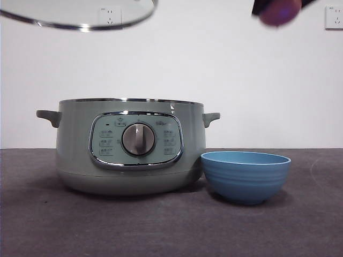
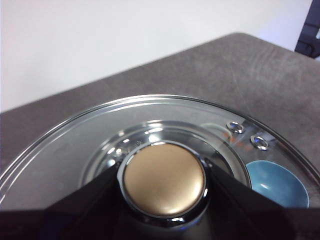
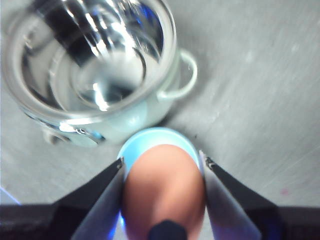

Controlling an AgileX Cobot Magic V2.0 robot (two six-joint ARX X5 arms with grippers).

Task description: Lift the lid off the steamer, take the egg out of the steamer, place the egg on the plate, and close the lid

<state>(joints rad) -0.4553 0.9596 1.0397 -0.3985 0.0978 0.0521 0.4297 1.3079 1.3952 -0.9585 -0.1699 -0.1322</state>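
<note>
My left gripper (image 2: 164, 200) is shut on the knob (image 2: 164, 179) of the glass lid (image 2: 75, 155) and holds it high above the steamer; the lid's rim shows at the top left of the front view (image 1: 80, 19). The steamer (image 1: 128, 147) stands open on the table; its shiny inside shows in the right wrist view (image 3: 95, 65). My right gripper (image 3: 162, 172) is shut on a brown egg (image 3: 164, 190) and holds it high above the blue plate (image 3: 150, 139). The egg shows blurred at the top right of the front view (image 1: 278, 10). The plate (image 1: 245, 175) stands just right of the steamer.
The table top (image 1: 171, 230) is dark grey and stretches in front of the steamer and plate. A white wall with a socket (image 1: 333, 17) stands behind.
</note>
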